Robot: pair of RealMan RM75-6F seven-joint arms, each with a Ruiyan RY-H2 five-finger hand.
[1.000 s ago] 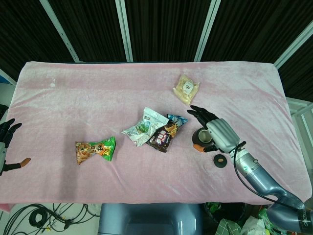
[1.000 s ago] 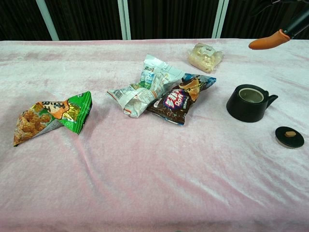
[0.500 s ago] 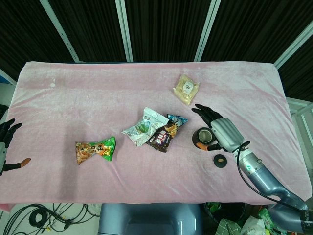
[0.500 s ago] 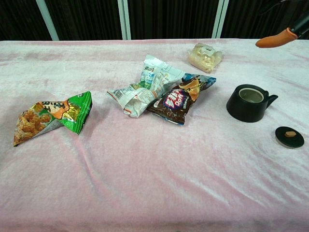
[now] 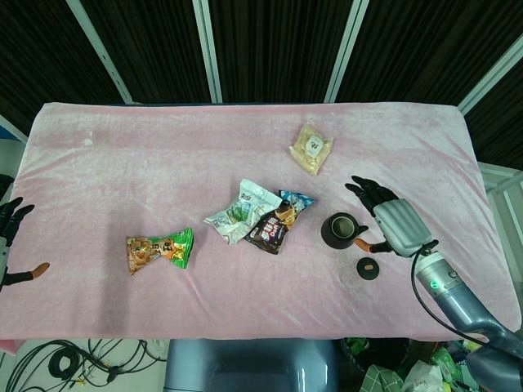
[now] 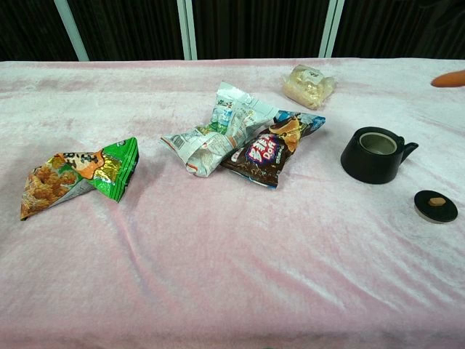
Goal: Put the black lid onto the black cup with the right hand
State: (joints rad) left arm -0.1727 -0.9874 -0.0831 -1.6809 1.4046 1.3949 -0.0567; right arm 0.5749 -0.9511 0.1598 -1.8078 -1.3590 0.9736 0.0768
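The black cup (image 5: 339, 230) (image 6: 374, 154) stands uncovered on the pink cloth, its spout pointing right. The round black lid (image 5: 368, 268) (image 6: 435, 206) with a brown knob lies flat just to the cup's front right. My right hand (image 5: 394, 220) hovers right of the cup and above the lid, fingers spread, holding nothing; the chest view catches only an orange fingertip (image 6: 452, 78) at the right edge. My left hand (image 5: 11, 242) sits at the far left table edge, fingers apart, empty.
Left of the cup lie a brown snack bag (image 5: 276, 226) and a crumpled white bag (image 5: 239, 214). A pale packet (image 5: 311, 148) sits behind them. A green snack bag (image 5: 158, 249) rests at the left. The pink cloth (image 5: 163, 155) covers the table.
My right hand has drifted right, off from above the cup to beside it. The cup and lid have not moved. The left hand stays still.
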